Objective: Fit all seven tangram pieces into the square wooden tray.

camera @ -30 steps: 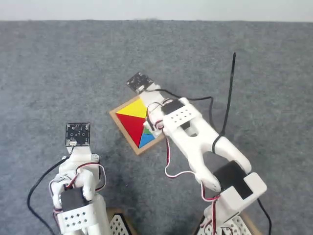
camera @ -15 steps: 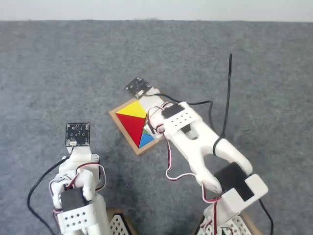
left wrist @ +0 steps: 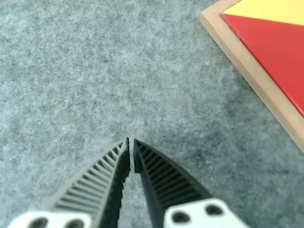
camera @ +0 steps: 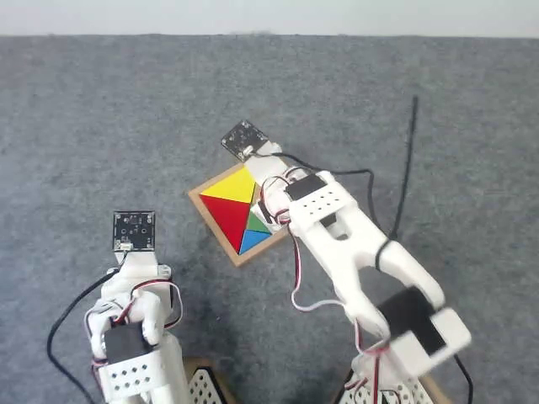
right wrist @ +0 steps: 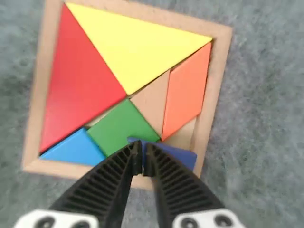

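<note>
The square wooden tray (right wrist: 217, 71) holds a red triangle (right wrist: 78, 80), a yellow triangle (right wrist: 137, 45), an orange parallelogram (right wrist: 186, 92), a green square (right wrist: 124, 124) and a light blue triangle (right wrist: 76, 148). A dark blue piece (right wrist: 183, 156) lies by the tray's corner, partly under my right gripper (right wrist: 141, 151), whose fingers are shut just above it. A triangular piece of plain wood (right wrist: 152, 102) lies between green, yellow and orange. In the high view the right arm (camera: 337, 231) covers the tray's (camera: 212, 225) right part. My left gripper (left wrist: 131, 142) is shut over the carpet, apart from the tray's corner (left wrist: 211, 21).
Grey carpet (camera: 101, 109) covers the whole table around the tray. The left arm (camera: 130, 311) stands at the near left. A black cable (camera: 402, 177) rises beside the right arm.
The right arm has shifted a little over the tray, ending slightly further right, so more of the green piece shows. The left arm has not moved.
</note>
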You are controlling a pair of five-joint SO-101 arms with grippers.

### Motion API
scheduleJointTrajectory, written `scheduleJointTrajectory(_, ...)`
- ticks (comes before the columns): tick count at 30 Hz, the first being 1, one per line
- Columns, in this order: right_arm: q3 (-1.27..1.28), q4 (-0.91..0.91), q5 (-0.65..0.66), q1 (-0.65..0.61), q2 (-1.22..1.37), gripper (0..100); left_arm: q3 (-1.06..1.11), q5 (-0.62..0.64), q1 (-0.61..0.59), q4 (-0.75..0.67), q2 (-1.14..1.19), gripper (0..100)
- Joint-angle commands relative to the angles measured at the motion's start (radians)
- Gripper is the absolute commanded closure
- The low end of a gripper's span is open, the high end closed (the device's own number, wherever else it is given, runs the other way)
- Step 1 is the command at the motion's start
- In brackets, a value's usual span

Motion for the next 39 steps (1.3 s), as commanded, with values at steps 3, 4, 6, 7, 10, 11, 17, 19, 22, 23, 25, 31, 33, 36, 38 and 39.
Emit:
scheduleJointTrajectory(3, 0.084, 0.084, 0.054, -0.047, -0.311, 99.1, -0.008, -0.009, -0.003, 0.005, -0.018, 98)
scheduleJointTrajectory(4, 0.135, 0.084, 0.077, -0.059, -0.340, 99.1, -0.008, -0.009, -0.003, 0.005, -0.018, 98)
scheduleJointTrajectory(6, 0.232, 0.051, 0.121, -0.067, -0.348, 99.1, -0.008, -0.009, -0.003, 0.005, -0.018, 98)
scheduleJointTrajectory(7, 0.270, 0.022, 0.132, -0.062, -0.335, 99.1, -0.008, -0.009, -0.003, 0.005, -0.018, 98)
scheduleJointTrajectory(10, 0.298, -0.035, 0.138, -0.050, -0.263, 99.1, -0.008, -0.009, -0.003, 0.005, -0.018, 98)
scheduleJointTrajectory(11, 0.279, -0.036, 0.138, -0.048, -0.232, 99.1, -0.008, -0.009, -0.003, 0.005, -0.018, 98)
scheduleJointTrajectory(17, 0.147, -0.031, 0.135, -0.045, -0.048, 99.1, -0.008, -0.009, -0.003, 0.005, -0.018, 98)
scheduleJointTrajectory(19, 0.112, -0.033, 0.135, -0.045, -0.004, 99.1, -0.008, -0.009, -0.003, 0.005, -0.018, 98)
scheduleJointTrajectory(22, 0.055, -0.027, 0.133, -0.045, 0.047, 99.1, -0.008, -0.009, -0.003, 0.005, -0.018, 98)
scheduleJointTrajectory(23, 0.043, -0.025, 0.133, -0.045, 0.054, 99.1, -0.008, -0.009, -0.003, 0.005, -0.018, 98)
scheduleJointTrajectory(25, 0.032, -0.024, 0.133, -0.045, 0.054, 99.1, -0.008, -0.009, -0.003, 0.005, -0.018, 98)
scheduleJointTrajectory(31, 0.028, 0.047, 0.137, -0.048, -0.004, 99.1, -0.008, -0.009, -0.003, 0.005, -0.018, 98)
scheduleJointTrajectory(33, 0.028, 0.044, 0.137, -0.044, -0.010, 99.1, -0.008, -0.009, -0.003, 0.005, -0.018, 98)
scheduleJointTrajectory(36, 0.025, 0.041, 0.138, -0.035, 0.005, 99.1, -0.008, -0.009, -0.003, 0.005, -0.018, 98)
scheduleJointTrajectory(38, 0.011, 0.038, 0.138, -0.028, 0.024, 99.1, -0.008, -0.009, -0.003, 0.005, -0.018, 98)
scheduleJointTrajectory(39, 0.003, 0.036, 0.138, -0.022, 0.031, 99.1, -0.008, -0.009, -0.003, 0.005, -0.018, 98)
